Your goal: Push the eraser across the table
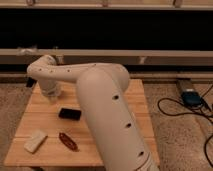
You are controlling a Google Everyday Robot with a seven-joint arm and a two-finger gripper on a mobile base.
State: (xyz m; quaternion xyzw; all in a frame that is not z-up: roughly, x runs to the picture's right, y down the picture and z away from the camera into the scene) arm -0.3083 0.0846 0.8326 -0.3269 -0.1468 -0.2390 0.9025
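Three small things lie on the pale, slatted wooden table (137, 107). The eraser (69, 114) is a flat, matte black rectangular block left of the table's middle, a whitish rectangular block (35, 140) lies nearer than the eraser and to its left, and a dark red oblong object (68, 141) lies just in front of the eraser. The smooth, rounded white arm (100, 100) sweeps past the eraser's right side to the pale gripper (30, 83), farther back and left of the eraser, closed with nothing seen in its hold.
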